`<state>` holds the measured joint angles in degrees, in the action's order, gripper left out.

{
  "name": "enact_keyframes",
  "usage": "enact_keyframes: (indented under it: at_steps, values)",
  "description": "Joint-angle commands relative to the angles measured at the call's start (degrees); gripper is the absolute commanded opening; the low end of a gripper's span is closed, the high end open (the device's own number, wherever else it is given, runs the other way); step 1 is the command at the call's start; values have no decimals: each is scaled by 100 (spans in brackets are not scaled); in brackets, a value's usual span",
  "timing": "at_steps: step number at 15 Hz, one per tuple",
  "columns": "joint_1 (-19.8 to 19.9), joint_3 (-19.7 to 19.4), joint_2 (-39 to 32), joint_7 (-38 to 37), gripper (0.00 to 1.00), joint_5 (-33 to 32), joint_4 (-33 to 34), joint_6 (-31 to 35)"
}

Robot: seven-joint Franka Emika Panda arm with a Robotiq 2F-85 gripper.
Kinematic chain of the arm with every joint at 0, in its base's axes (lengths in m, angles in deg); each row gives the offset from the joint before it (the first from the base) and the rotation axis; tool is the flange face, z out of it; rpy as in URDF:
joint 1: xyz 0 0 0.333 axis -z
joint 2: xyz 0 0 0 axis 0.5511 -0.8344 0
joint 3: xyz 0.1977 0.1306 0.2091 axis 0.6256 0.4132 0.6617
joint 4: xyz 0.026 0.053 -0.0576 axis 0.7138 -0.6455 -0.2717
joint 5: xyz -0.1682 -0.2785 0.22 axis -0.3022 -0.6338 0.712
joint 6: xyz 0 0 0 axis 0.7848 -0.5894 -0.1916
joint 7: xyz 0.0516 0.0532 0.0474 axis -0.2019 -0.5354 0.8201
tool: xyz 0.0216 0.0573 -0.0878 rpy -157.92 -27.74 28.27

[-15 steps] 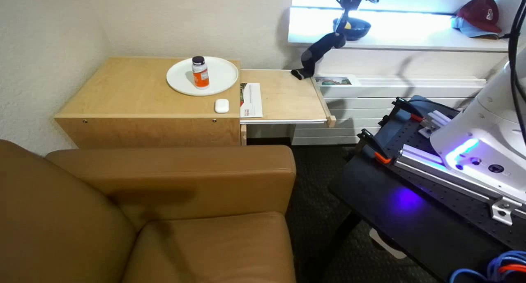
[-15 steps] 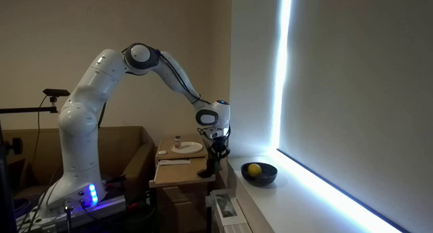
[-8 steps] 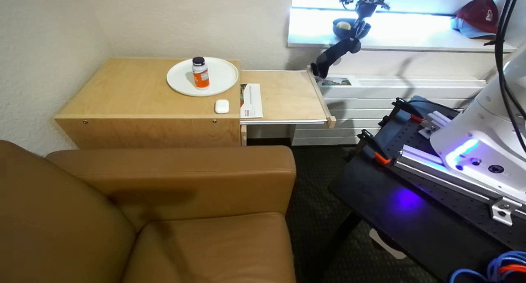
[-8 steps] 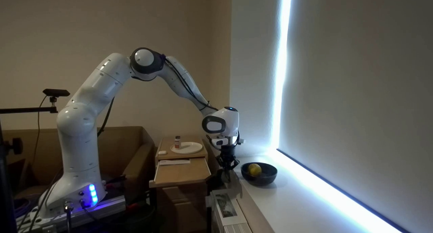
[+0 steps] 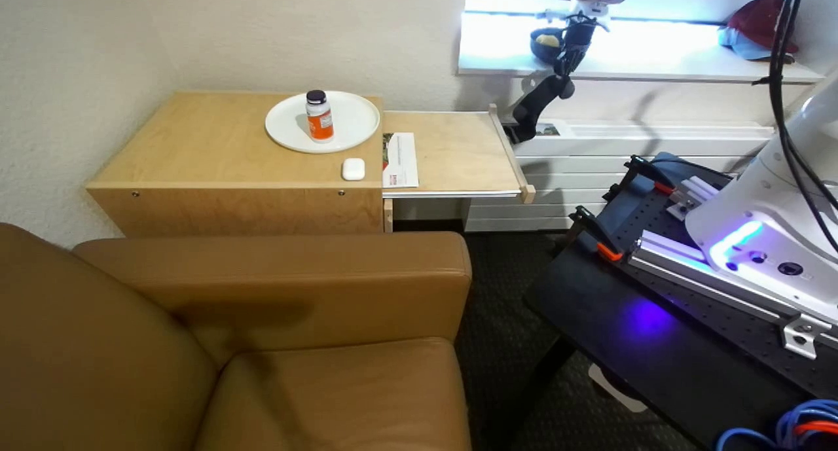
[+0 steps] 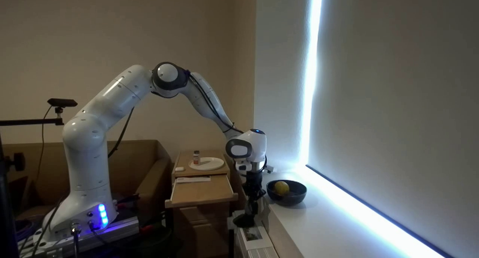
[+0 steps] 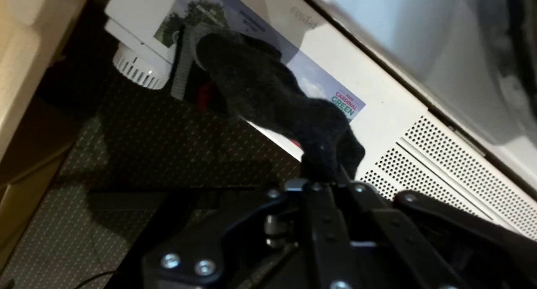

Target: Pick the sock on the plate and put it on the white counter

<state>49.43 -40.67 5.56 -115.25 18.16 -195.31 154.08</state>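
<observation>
- Sock [image 7: 272, 92] hanging limp beside the white counter [image 6: 329, 224], off its edge, over the radiator [image 5: 628, 146]
- Wooden surface [image 5: 216, 137] bearing the plate [image 5: 357, 114]
- Claw [image 7: 333, 184] clenched on the sock's upper end
- Dark bowl [image 6: 288, 201] on the counter
- Bottle [image 5: 320, 125] upright on the plate
- Round yellow item [image 6: 281, 188] in the bowl
- Small white case [image 5: 353, 169] near the plate

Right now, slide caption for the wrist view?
Wrist view: the gripper pinches a limp black sock, partly hiding a "Cardinal Green" print on a white vented surface.
</observation>
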Motion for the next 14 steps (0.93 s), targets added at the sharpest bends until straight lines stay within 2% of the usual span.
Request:
enact_keyframes:
  at_steps: [1,4,6,7,8,9,10,11,12,14]
  values:
    - [59,-45,-976,-983,1,6,666,210]
    - [1,-169,-1604,-1863,1,-54,1008,437]
    - [-37,-224,-1746,-2140,1,-135,1162,481]
    - [-73,-225,-1739,-2268,30,-156,1148,501]
    - [-484,-688,-1840,-1834,31,560,1139,357]
    - [-496,-725,-1822,-1792,37,652,1124,341]
    - [-181,-382,-1655,-2184,43,117,1094,439]
    - [-265,-496,-1637,-2104,51,261,1086,410]
    - [-452,-740,-1652,-1833,58,730,1081,333]
    - [-489,-874,-1556,-1759,72,982,1044,320]
